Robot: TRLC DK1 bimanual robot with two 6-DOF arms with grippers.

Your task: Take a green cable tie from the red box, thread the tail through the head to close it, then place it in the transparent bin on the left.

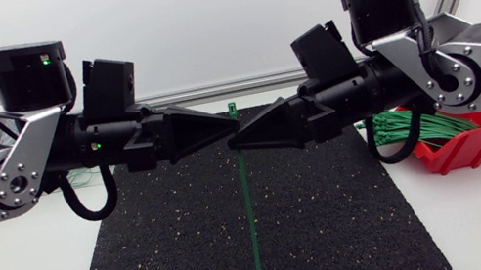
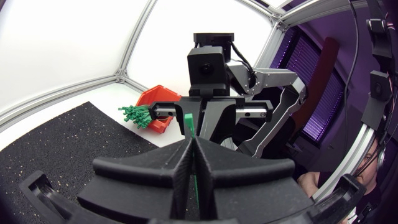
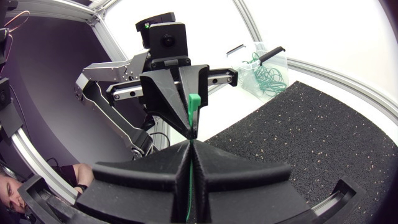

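Picking is done: the thin green plastic cable tie [image 1: 247,203] hangs over the black rubber mat [image 1: 336,227], with the left gripper [image 1: 228,129] and the right gripper [image 1: 241,138] both closed tightly on it. Threading and binning are left to do.

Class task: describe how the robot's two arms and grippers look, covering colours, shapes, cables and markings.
Both the left arm and right arm have silver-grey plate links with round bolted pivots and black joint housings. Black cables loop beneath each. The left gripper and right gripper are matte black, each a pair of broad wedges tapering to a point. Small green lights glow on the left arm.
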